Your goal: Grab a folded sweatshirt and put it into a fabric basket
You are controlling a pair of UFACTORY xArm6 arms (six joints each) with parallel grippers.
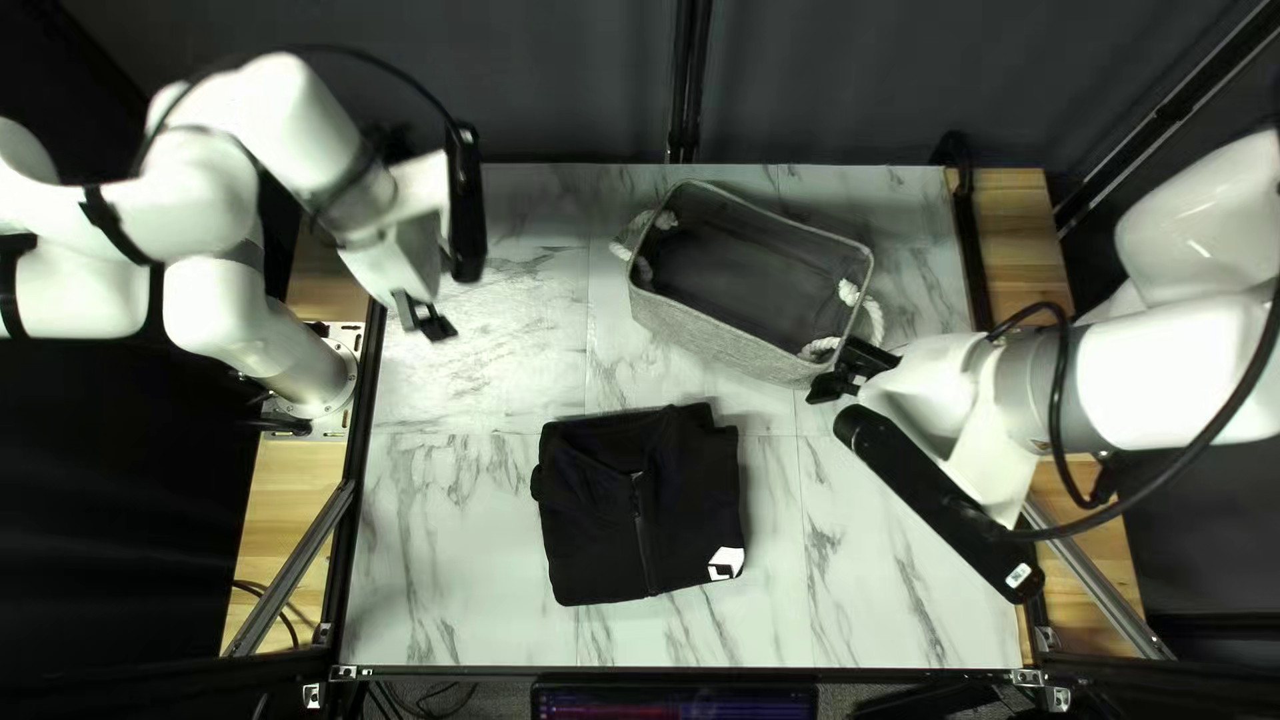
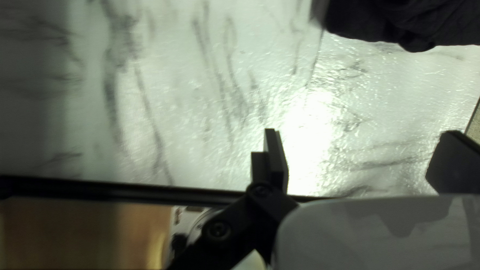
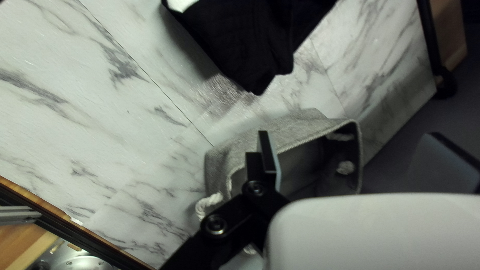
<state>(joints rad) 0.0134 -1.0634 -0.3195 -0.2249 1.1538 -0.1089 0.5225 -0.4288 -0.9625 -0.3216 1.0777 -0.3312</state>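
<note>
We had a folded black sweatshirt (image 1: 587,520) lying on the white marbled tabletop (image 1: 447,547), toward its near edge, and both of our tools were on its far side. From the left tool (image 2: 361,132) the garment lay nearward and to the right in the top left view; from the right tool (image 3: 348,134) it lay nearward and to the left. The right one looked slightly nearer there, though its height made that hard to judge. The bundle was almost square, so no long axis stood out; its zip (image 1: 643,534) ran from far side to near side with a slight slant. The grey fabric basket (image 1: 727,350) stood open beyond the sweatshirt, apart from it, its long axis slanting nearward on the side of our right arm (image 1: 1154,380).

Each tool was spread wide, its two fingers (image 2: 276,155) well apart, and held nothing. The left hung over the tabletop; the right hung at the basket's end nearest its own arm, and we could not tell whether a finger brushed the fabric. We judged that the next move called for lowering both tools to opposite sides of the garment, and that its folds might slip open if we caught only the top layer.
</note>
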